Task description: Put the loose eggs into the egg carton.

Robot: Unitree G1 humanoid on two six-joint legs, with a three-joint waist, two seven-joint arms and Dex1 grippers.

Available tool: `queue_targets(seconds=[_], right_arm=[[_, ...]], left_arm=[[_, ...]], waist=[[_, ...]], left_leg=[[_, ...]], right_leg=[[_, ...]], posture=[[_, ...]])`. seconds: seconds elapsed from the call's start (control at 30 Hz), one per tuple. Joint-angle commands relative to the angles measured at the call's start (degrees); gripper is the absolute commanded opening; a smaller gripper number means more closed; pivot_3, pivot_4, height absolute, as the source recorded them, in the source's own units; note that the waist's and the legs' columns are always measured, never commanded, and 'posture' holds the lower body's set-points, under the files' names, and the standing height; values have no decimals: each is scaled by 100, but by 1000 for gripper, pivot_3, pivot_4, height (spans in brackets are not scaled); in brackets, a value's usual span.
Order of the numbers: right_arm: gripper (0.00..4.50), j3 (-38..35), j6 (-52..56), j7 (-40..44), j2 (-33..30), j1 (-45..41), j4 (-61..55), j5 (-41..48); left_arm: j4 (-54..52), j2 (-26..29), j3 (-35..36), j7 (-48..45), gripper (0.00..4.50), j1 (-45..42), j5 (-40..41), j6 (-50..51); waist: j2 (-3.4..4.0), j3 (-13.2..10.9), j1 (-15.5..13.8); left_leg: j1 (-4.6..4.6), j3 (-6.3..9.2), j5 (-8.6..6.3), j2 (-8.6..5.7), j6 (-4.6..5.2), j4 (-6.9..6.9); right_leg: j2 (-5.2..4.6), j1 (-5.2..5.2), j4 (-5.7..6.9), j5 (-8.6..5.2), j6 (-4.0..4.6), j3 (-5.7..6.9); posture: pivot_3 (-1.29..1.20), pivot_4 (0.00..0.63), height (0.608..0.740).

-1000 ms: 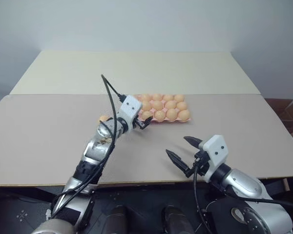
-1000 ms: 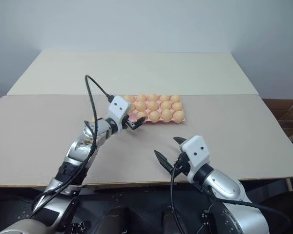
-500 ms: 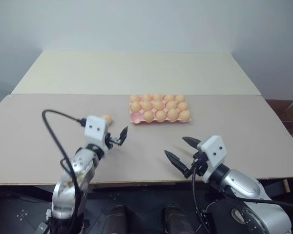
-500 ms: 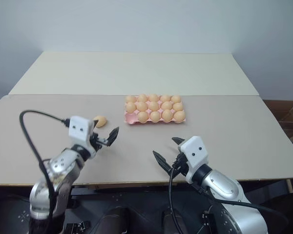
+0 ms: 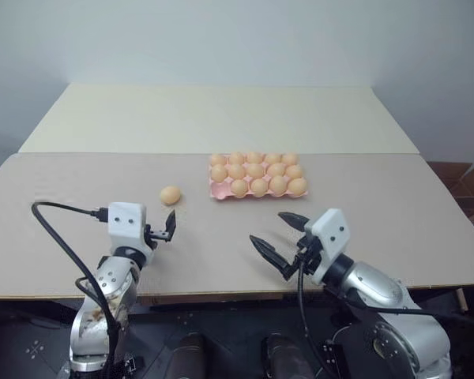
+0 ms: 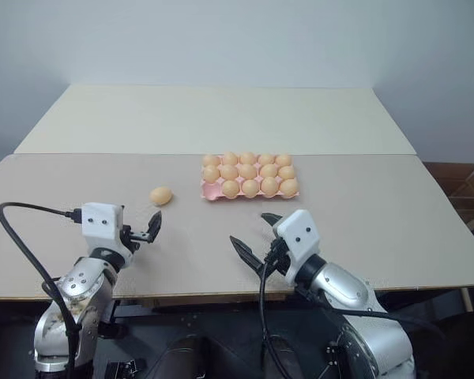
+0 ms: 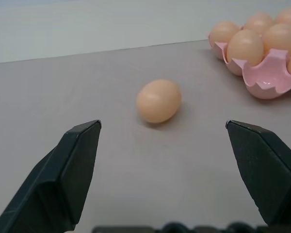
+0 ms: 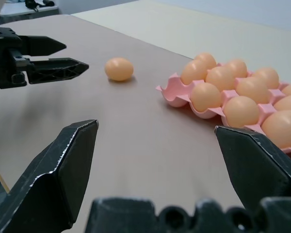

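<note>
The left gripper [image 5: 168,228] has pulled back from the near left corner of the egg carton [image 5: 257,177] toward seven o'clock, now empty and spread, short of the loose egg [image 5: 170,194]. The right gripper [image 5: 278,239] drifted slightly leftward.

Egg carton [image 5: 257,188] is sitting mid-table [image 5: 395,213], cups holding eggs except the near-left corner one. One loose egg [image 5: 171,194] is lying on the table at the carton's 9 o'clock, apart from it. Left gripper [image 5: 169,227] is hovering at the egg's 6 o'clock; right gripper [image 5: 281,239] is hovering at the carton's 6 o'clock.
</note>
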State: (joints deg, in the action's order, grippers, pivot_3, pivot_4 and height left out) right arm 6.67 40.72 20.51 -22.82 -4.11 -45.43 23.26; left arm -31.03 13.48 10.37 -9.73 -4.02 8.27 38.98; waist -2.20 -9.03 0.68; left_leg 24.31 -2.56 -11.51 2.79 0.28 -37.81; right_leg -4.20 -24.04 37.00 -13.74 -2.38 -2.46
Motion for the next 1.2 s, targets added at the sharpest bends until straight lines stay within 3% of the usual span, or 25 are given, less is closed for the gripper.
queue_targets(seconds=[0.03, 0.3, 0.63, 0.73, 0.93, 1.03, 1.2], right_arm=[[4500, 109, 218, -104, 68, -415, -103, 41], [4500, 318, 387, -268, 210, -707, -54, -24], [4500, 393, 327, -258, 175, -787, 31, -124], [4500, 408, 322, -267, 185, -790, 30, -144], [4500, 404, 303, -277, 221, -794, 58, -203], [4500, 405, 286, -273, 215, -782, 62, -227], [4500, 289, 298, -266, 146, -704, 13, -229]], left_arm=[[344, 195, 131, -207, 4473, -527, 310, 397], [1732, 606, -59, -453, 4473, -1598, 266, 330], [3148, 677, -359, -712, 4473, -2369, 211, -17], [3401, 632, -363, -651, 3907, -2459, 178, -114], [3570, 616, -297, -524, 2011, -2540, 180, -213], [3392, 606, -288, -492, 1728, -2526, 215, -218], [2366, 632, -791, -831, 1668, -2361, 259, -197]], waist=[[0, 0, 1], [0, 0, 3], [0, 0, 3], [0, 0, 10], [0, 0, 8], [0, 0, 7], [-1, 0, 0]], left_leg=[[-1, 1, 0, 0, 0, 0], [2, 3, 0, -1, 0, 1], [4, 1, 0, -2, 0, 2], [6, 1, 0, -2, 0, 2], [6, 1, 0, -2, 0, 3], [6, 1, 0, -2, 0, 3], [13, 1, 0, -2, 0, 3]], right_leg=[[0, 2, 0, 0, -1, 1], [2, 1, -1, -2, -3, 2], [0, 0, -1, -2, -4, 2], [0, -3, -2, -2, -4, 2], [-1, -2, -1, -1, -4, 2], [-1, -2, -1, -1, -5, 2], [-2, -6, -2, -1, -5, 2]], posture=[[0, 150, 740], [0, 150, 740], [0, 150, 740], [0, 150, 740], [0, 150, 740], [0, 150, 740], [0, 150, 740]])
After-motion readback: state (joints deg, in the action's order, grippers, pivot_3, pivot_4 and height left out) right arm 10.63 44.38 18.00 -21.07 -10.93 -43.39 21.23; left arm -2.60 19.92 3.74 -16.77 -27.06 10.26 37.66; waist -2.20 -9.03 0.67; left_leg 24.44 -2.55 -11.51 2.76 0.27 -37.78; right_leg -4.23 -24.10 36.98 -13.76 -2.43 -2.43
